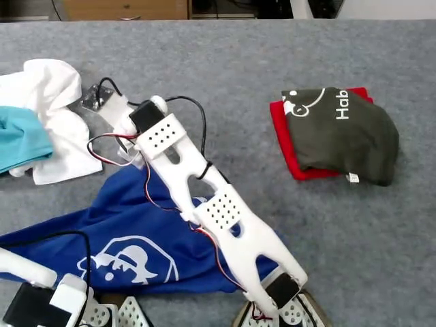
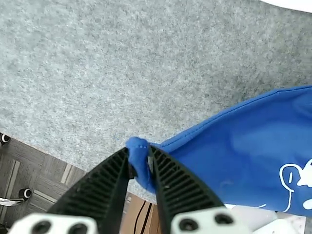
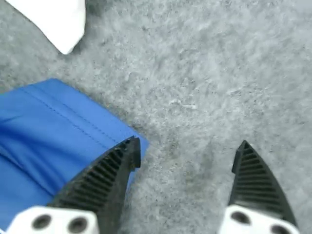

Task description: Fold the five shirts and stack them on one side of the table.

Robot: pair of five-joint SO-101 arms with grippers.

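1. My jaws first: on my left gripper (image 2: 140, 155) they are clenching a corner of the blue shirt (image 2: 243, 146). On my right gripper (image 3: 187, 146) they are standing released and holding nothing, with one tip at another corner of that shirt.
2. The blue shirt is lying spread out at 7 o'clock on the table (image 1: 272, 61), and my right arm is stretching over it toward 10 o'clock.
3. I am judging two of the five done: a grey shirt (image 1: 340, 133) is sitting folded on a folded red shirt (image 1: 279, 129) at 3 o'clock.
4. The blue one is waiting to be folded, as are the white shirt (image 1: 48, 88) and the teal shirt (image 1: 20, 136), both lying crumpled at 9 to 10 o'clock.
5. The corner I am gripping is sitting right at the table's near edge with floor (image 2: 29, 180) beyond, so I am finding little room that way.
6. Bare table is lying open from 12 to 2 o'clock and between the blue shirt and the stack, which I am judging to be enough room for folding.
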